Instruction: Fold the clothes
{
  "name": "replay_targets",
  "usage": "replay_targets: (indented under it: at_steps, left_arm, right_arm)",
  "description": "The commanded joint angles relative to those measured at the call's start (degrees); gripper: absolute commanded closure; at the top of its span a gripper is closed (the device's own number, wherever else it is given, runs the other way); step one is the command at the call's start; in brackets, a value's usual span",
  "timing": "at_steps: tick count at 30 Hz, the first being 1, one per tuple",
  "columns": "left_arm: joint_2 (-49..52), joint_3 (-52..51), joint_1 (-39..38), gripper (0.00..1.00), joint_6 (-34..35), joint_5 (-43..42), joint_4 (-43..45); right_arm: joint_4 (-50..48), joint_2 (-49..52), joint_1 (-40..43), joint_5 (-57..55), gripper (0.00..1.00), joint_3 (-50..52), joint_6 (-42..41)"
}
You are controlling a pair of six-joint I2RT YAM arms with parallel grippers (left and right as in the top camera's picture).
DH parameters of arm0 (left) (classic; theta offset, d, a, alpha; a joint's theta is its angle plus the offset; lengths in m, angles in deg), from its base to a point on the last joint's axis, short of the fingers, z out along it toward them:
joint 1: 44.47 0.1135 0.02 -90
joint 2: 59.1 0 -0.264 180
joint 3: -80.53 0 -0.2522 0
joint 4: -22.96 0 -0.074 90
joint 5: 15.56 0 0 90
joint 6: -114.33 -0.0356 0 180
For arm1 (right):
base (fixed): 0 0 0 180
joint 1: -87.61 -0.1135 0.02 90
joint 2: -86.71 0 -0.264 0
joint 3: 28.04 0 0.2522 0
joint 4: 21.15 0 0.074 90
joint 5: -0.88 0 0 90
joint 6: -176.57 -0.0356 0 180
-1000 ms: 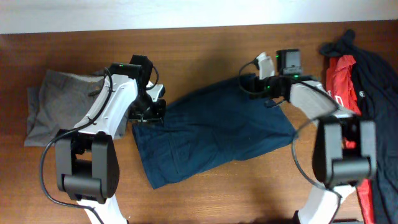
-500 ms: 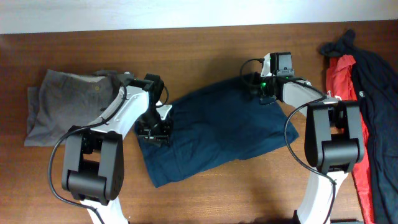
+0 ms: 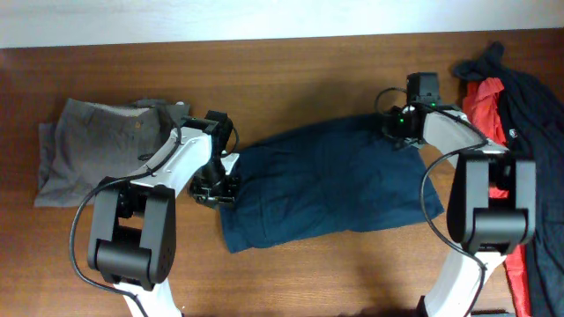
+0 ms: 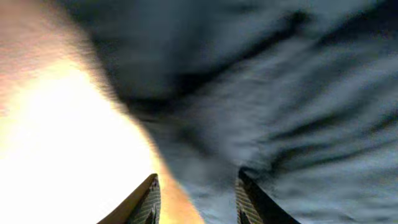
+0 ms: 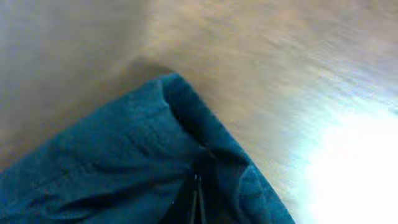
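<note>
Right wrist, fingers [image 5: 199,205] pinch navy blue piece [image 5: 112,155] (hidden overhead)

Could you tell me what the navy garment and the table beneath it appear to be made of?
Navy garment: soft woven cloth, probably cotton, matte; it creases and shows stitched seams. Table: wood or wood-look laminate, can't tell which; brown grain streaks, with a slight sheen where light glares.

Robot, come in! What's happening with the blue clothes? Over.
Right tool shut on navy piece corner. Left tool open at its left edge. Grey shorts apart, not blocking.
</note>
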Motion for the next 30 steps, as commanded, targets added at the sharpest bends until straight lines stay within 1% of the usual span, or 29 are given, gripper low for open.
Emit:
replay_targets:
  at_steps: [1, 4, 5, 6, 8, 9, 10, 11, 13, 15, 17, 19, 21, 22, 25, 28, 30]
  left_arm:
    - [0.2, -0.7, 0.1, 0.61, -0.9, 3.5, 1.4]
    - [0.2, -0.2, 0.1, 0.61, -0.9, -1.2, 1.7]
    - [0.2, 0.0, 0.1, 0.61, -0.9, -2.7, 1.7]
    - [0.2, 0.3, 0.2, 0.58, -0.9, -4.3, 1.7]
    - [0.2, 0.9, 0.1, 0.49, -0.9, -6.5, 1.8]
    - [0.2, 1.0, 0.1, 0.46, -0.9, -7.1, 1.8]
    - [0.2, 1.0, 0.1, 0.42, -0.9, -7.3, 1.7]
    - [0.2, 1.0, 0.1, 0.41, -0.9, -7.2, 1.7]
    - [0.2, 1.0, 0.1, 0.42, -0.9, -7.2, 1.6]
    - [0.2, 1.0, 0.1, 0.53, -0.9, -7.0, 1.9]
    - [0.2, 0.8, 0.1, 0.61, -0.9, -6.6, 2.7]
    - [0.2, 0.3, 0.1, 0.75, -0.9, -6.2, 3.8]
    - [0.3, -0.2, 0.1, 1.0, -0.9, -5.6, 4.5]
    - [0.3, -0.2, 0.1, 1.0, -0.9, -5.0, 4.5]
    - [0.3, -0.2, 0.3, 1.0, -0.9, -0.8, 4.7]
    - [0.3, -0.2, 1.4, 1.0, -0.2, 3.2, 5.2]
    - [0.3, -0.1, 3.0, 1.0, 0.2, 4.3, 5.9]
  right_arm:
    - [1.2, -5.4, 1.8, -0.5, 0.96, 1.9, 5.5]
    - [3.1, -11.5, 1.9, 4.5, 0.94, 1.9, 10.1]
    - [4.0, -13.4, 1.8, 5.5, 0.89, 1.9, 11.0]
    - [4.8, -15.3, 1.8, 6.6, 0.83, 1.9, 11.8]
    - [6.9, -19.2, 1.9, 9.1, 0.71, 1.9, 12.9]
    - [8.0, -20.9, 1.9, 10.0, 0.63, 1.9, 12.9]
    - [9.1, -22.4, 1.8, 10.8, 0.57, 1.9, 12.9]
    - [10.1, -23.8, 1.8, 11.4, 0.54, 1.9, 12.9]
    - [12.4, -26.1, 1.8, 12.7, 0.53, 1.9, 12.9]
    - [14.9, -27.6, 1.8, 13.1, 0.54, 1.9, 12.9]
    - [18.4, -28.4, 1.8, 13.1, 0.54, 1.9, 12.9]
    - [21.6, -28.4, 1.8, 13.1, 0.54, 1.9, 12.9]
    - [24.9, -27.9, 1.8, 13.1, 0.55, 2.0, 12.9]
    - [26.3, -27.6, 1.7, 13.1, 0.58, 2.0, 12.9]
    - [29.1, -26.1, 1.6, 13.1, 0.6, 2.9, 12.8]
    - [29.9, -24.3, 1.6, 13.2, 0.66, 6.1, 12.6]
    - [28.7, -23.2, 1.6, 14.5, 0.78, 8.9, 12.6]
